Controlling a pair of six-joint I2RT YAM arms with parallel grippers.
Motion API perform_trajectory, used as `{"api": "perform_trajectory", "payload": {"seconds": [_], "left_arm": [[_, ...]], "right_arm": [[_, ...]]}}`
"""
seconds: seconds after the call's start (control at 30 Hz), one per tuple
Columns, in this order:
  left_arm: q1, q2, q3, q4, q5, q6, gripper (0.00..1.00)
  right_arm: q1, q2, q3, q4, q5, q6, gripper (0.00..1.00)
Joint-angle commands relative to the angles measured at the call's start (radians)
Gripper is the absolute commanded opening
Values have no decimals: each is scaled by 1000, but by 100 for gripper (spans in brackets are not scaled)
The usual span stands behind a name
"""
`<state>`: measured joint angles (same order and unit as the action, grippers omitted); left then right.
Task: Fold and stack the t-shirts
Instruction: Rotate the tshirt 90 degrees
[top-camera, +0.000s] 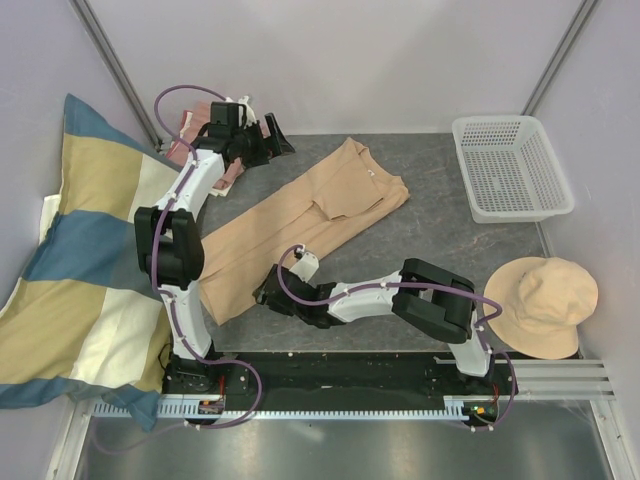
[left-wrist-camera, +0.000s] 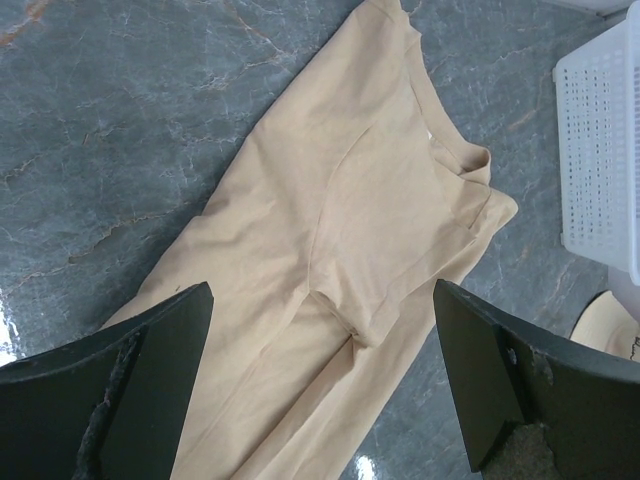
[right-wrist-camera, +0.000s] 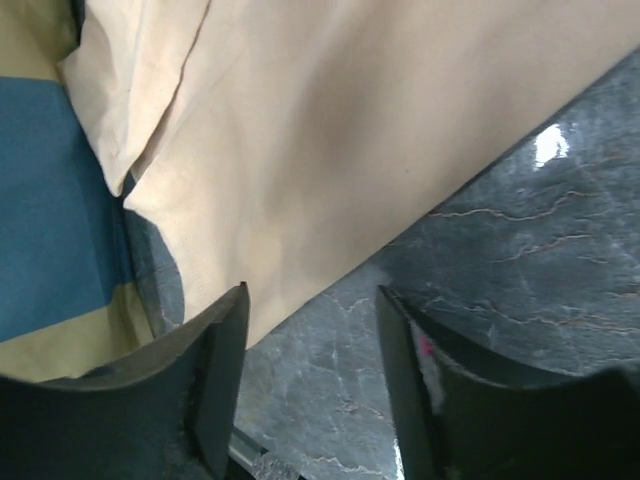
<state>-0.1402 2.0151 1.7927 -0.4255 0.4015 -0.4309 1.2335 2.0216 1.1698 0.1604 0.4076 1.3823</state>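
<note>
The tan t-shirt (top-camera: 300, 225) lies folded lengthwise in a long diagonal strip on the dark table, neck end at the back right. It fills the left wrist view (left-wrist-camera: 340, 220) and the top of the right wrist view (right-wrist-camera: 330, 130). The salmon-pink t-shirt (top-camera: 183, 130) lies bunched at the back left, mostly hidden behind the left arm. My left gripper (top-camera: 272, 140) is open and empty, raised above the strip's far side (left-wrist-camera: 322, 297). My right gripper (top-camera: 266, 295) is open and empty, low at the near edge of the strip's lower end (right-wrist-camera: 312, 340).
A white mesh basket (top-camera: 510, 165) stands at the back right and shows in the left wrist view (left-wrist-camera: 600, 140). A beige domed hat (top-camera: 540, 305) lies at the front right. The striped pillow (top-camera: 80, 250) leans along the left side, close to the shirt's lower end (right-wrist-camera: 50, 200).
</note>
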Motion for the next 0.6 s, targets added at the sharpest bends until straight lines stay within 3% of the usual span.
{"api": "perform_trajectory", "payload": {"seconds": [0.0,0.43,0.53,0.57], "left_arm": [[5,-38,-6,13,20,27,100],[16,-45,-26,17,26,26,100],[17,-44,-35,24,30,23,100],[17,-45,-38,24,31,23,100]], "right_arm": [[3,52,-10,-98,36,-5,55],[-26,115,-7,-98,51,0,48],[-35,127,-10,-98,53,0,34],[-38,132,-10,-98,53,-2,24]]}}
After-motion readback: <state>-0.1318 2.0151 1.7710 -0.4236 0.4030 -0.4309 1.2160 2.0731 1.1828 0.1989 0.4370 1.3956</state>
